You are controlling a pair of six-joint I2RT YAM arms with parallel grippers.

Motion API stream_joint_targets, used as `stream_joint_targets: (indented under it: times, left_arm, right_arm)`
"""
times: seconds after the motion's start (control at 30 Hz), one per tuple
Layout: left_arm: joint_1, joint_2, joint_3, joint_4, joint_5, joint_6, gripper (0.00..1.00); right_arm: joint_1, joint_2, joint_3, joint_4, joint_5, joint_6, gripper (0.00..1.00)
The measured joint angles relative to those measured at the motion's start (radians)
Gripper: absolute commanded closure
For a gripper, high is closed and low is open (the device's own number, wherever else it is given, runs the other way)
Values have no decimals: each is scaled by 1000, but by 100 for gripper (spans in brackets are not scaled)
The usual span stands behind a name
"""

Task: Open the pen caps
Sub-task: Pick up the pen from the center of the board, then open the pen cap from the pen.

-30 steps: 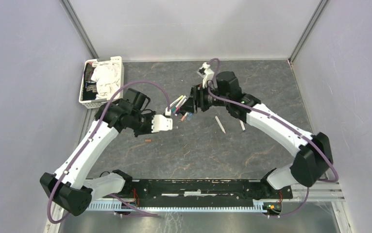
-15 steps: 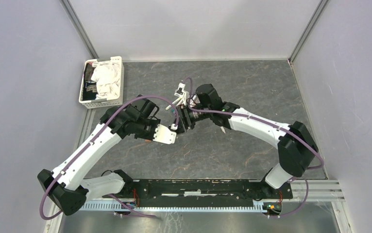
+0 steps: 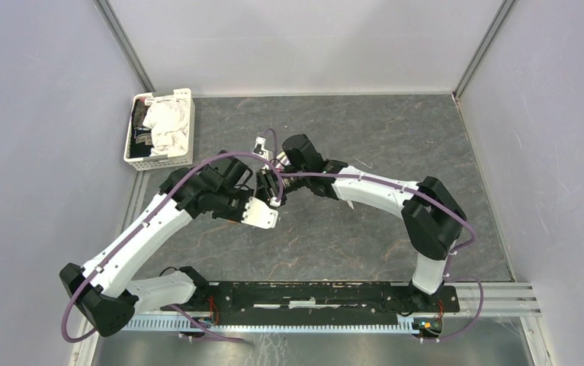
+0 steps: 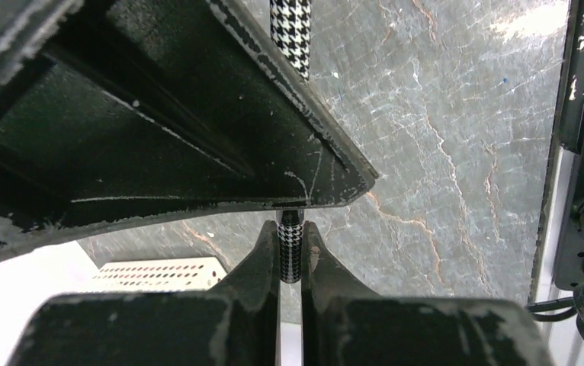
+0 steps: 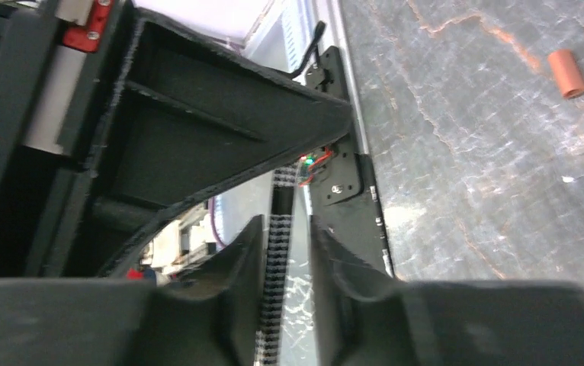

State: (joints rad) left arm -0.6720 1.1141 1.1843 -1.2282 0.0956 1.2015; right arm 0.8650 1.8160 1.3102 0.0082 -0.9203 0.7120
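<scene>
Left pincer (image 4: 290, 232) clamps houndstooth pen (image 4: 290, 30) (middle hidden).

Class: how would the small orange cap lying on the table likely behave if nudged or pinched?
The orange cap is a short hollow tube on its side, so a nudge would probably roll it. Small and hollow, it is likely light. Its rounded wall might slip from a loose pinch.

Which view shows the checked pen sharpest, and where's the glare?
Left wrist: houndstooth pen crisp between dark left fingers; glare patch on the table top right. Right wrist: right fingers soft, background behind the pen blown out, orange cap fairly sharp. Top external: even light, pen lost between the arms.
</scene>
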Motion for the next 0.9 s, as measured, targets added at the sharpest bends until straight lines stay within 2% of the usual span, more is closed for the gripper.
stream_joint_targets:
  times: [0.03,0.07,0.1,0.17,0.2,0.27,0.47,0.63,0.8,0.9]
  left_arm:
    - [1,2,0,-2,-1,0,95]
    - [1,2,0,-3,-1,0,88]
    - [0,2,1,-5,-3,0,71]
    - [0,0,2,-4,0,-2,44]
    - [0,0,3,-1,11,-12,34]
    - [-2,-2,6,-1,21,-17,28]
    - [-3,-6,54,-2,121,-78,28]
    - [-3,-16,84,-3,272,-165,28]
    - [-3,-14,84,-8,373,-219,25]
    - [-3,-5,84,-9,407,-233,30]
  right_arm:
    - [3,1,5,2,-5,0,88]
    - [4,1,5,3,-12,-2,96]
    - [5,1,6,2,-10,-1,100]
    - [5,1,5,-4,-14,-2,100]
    - [3,1,3,-3,-19,-10,100]
    - [3,-2,-2,1,-24,-27,100]
    - [-26,-89,-158,51,-70,-103,100]
    - [-69,-180,-330,225,-140,-60,100]
    - [-69,-186,-334,321,-175,-40,100]
    - [-67,-186,-324,335,-181,-27,100]
